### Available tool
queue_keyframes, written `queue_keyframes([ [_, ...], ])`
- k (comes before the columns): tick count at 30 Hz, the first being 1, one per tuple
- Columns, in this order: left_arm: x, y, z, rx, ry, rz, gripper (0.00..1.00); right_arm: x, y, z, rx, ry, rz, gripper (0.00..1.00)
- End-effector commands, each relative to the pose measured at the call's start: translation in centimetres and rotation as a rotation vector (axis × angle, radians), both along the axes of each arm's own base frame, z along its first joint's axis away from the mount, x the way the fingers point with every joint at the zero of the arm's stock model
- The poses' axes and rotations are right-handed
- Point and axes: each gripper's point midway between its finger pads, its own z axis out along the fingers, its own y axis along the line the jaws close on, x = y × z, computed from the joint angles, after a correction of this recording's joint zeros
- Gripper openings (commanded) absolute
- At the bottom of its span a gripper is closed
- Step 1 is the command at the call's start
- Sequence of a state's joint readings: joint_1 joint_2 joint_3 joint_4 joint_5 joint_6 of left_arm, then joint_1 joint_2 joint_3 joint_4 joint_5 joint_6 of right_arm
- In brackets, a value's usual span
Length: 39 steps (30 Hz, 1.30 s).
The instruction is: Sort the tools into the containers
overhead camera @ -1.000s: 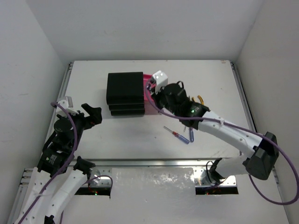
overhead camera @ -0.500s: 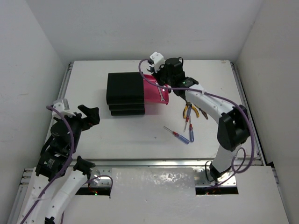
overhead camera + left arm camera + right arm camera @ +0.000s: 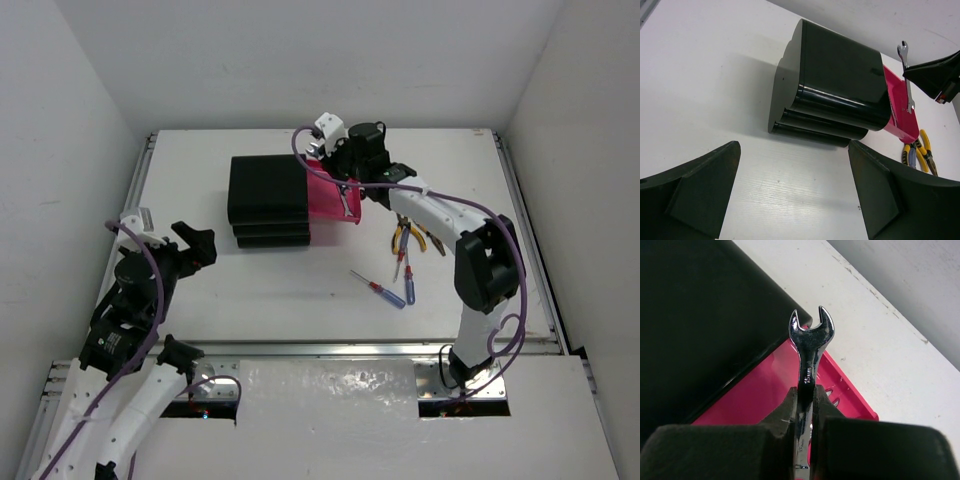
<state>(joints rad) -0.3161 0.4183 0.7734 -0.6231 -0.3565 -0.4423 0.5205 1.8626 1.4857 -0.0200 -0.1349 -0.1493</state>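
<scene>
The black chest (image 3: 267, 200) stands at the back of the table with its top drawer (image 3: 322, 203) pulled out, pink inside. My right gripper (image 3: 344, 187) hangs over that drawer, shut on a silver wrench (image 3: 344, 205). In the right wrist view the wrench (image 3: 810, 340) sticks up from between the fingers (image 3: 785, 412), its open end over the drawer (image 3: 760, 395). The left wrist view shows the same wrench (image 3: 906, 75) above the drawer (image 3: 900, 120). My left gripper (image 3: 198, 246) is open and holds nothing, well left of the chest (image 3: 840, 90).
Yellow-handled pliers (image 3: 410, 237) lie right of the drawer. In front of them lie a red-handled screwdriver (image 3: 378, 288) and a blue-handled one (image 3: 409, 288). A raised rail runs along each side of the table.
My right gripper has moved a little toward the back, carrying the wrench over the open drawer. The left arm has barely shifted.
</scene>
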Motion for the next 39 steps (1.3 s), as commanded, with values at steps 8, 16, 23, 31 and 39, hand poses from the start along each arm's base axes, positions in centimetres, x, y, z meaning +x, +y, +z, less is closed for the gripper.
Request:
queue_keyframes([
  [8,0.5,-0.6,1.1,-0.01,-0.032,-0.021,0.88,-1.4,-0.2,4.9,0.11,-0.097,-0.004,0.45],
  [16,0.5,-0.6,1.1,-0.009,-0.033,-0.023,0.87,-0.8,-5.3,5.8,0.11,-0.062,-0.27,0.69],
  [23,0.6,-0.6,1.1,-0.008,-0.029,-0.023,0.87,1.0,-17.4,-1.0,0.301,0.418,-0.818,0.7],
  [31,0.8,-0.6,0.7,-0.001,-0.013,-0.018,0.87,0.9,-18.7,-6.7,0.443,0.668,-0.939,0.71],
  [39,0.9,-0.7,0.5,0.0,-0.007,-0.021,0.87,0.1,-12.0,-11.1,0.737,0.945,-0.727,0.52],
])
